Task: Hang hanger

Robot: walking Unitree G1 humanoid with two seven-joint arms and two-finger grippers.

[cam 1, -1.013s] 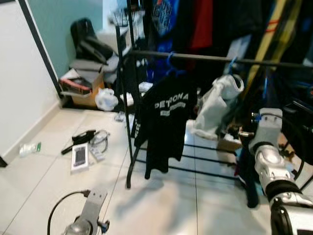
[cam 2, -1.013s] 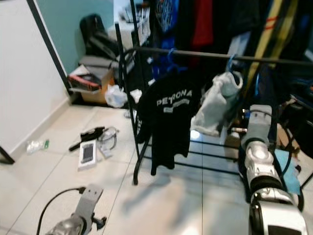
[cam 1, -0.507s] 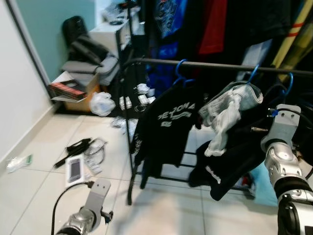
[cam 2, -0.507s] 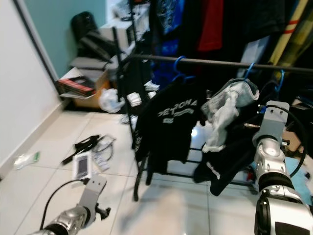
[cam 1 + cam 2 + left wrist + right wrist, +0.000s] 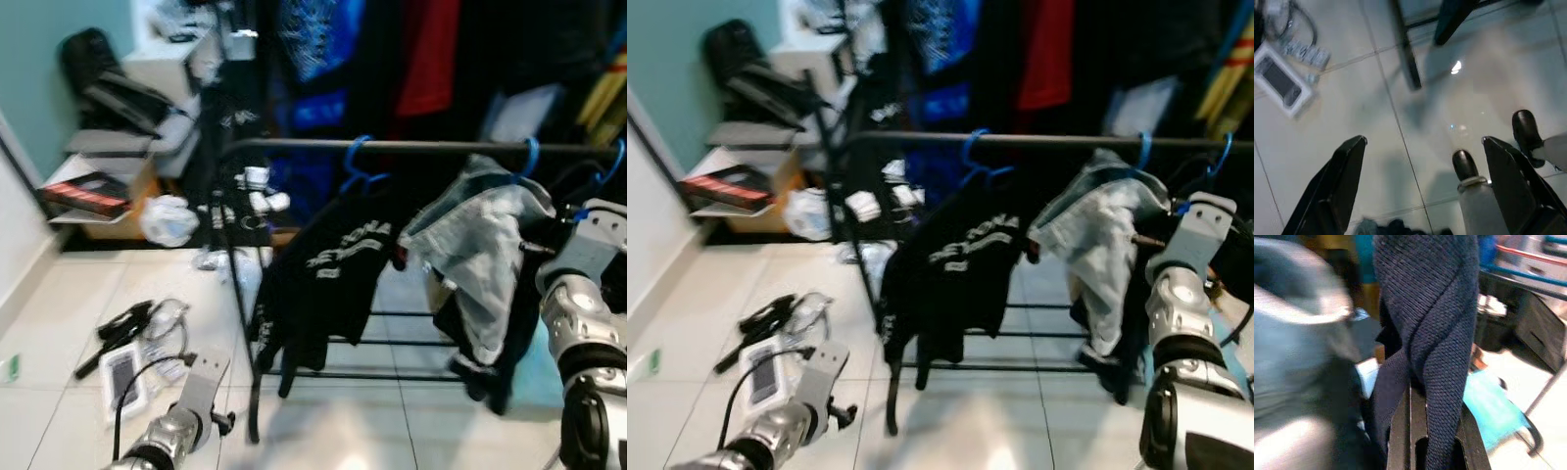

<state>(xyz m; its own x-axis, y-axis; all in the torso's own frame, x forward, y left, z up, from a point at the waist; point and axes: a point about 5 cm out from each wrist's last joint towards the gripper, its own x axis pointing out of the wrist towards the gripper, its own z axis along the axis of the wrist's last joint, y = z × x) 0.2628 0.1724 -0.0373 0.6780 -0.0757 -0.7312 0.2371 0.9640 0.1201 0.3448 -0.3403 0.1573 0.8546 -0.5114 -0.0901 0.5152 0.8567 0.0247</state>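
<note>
Dim indoor light, soft blur in the head views

Both eye views are smeared, the lettering on the black printed T-shirt (image 5: 328, 264) unreadable. The glossy pale floor tiles (image 5: 1459, 68) carry a small bright glare spot and diffuse shadows under the black metal clothes rack (image 5: 392, 147). In the right wrist view the dark blue knitted cloth (image 5: 1435, 313) is sharp, its surroundings out of focus.
</note>
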